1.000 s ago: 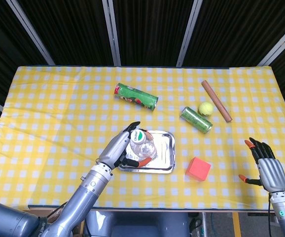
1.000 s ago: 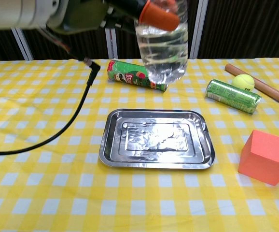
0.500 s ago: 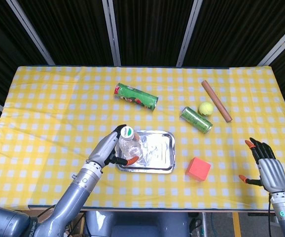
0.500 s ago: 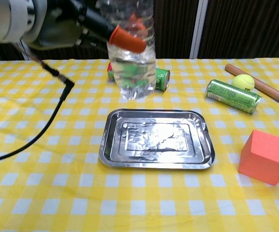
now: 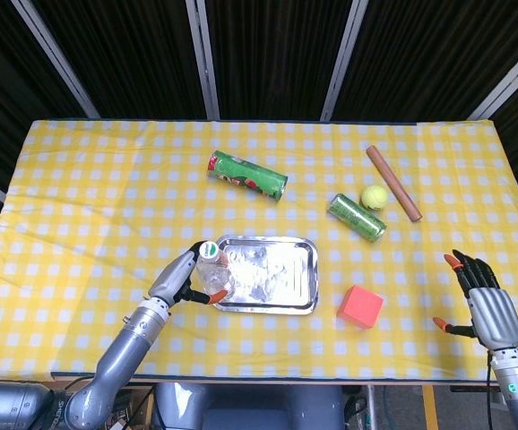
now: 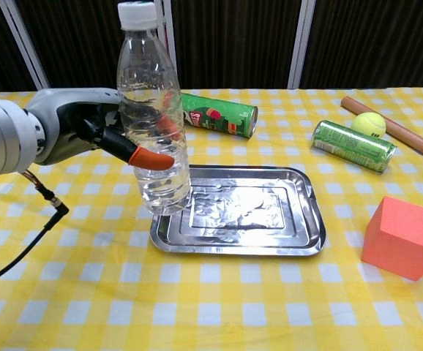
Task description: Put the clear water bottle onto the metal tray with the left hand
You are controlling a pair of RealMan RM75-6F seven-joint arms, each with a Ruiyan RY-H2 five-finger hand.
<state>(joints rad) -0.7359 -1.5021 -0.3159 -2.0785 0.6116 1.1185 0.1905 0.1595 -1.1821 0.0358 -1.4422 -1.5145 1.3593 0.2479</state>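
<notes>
Your left hand [image 6: 87,139] gripping the upright clear water bottle [image 6: 153,124], its base seemingly at the metal tray [image 6: 270,241]'s left rim

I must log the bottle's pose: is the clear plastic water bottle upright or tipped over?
Upright. The clear plastic water bottle stands vertical, white cap on top, gripped by the left hand.

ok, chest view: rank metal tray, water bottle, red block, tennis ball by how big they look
1. metal tray, largest.
2. clear water bottle, though it stands nearer the camera than the far items, which flatters it.
3. red block, also near the camera.
4. tennis ball, smallest, and farthest back.
</notes>
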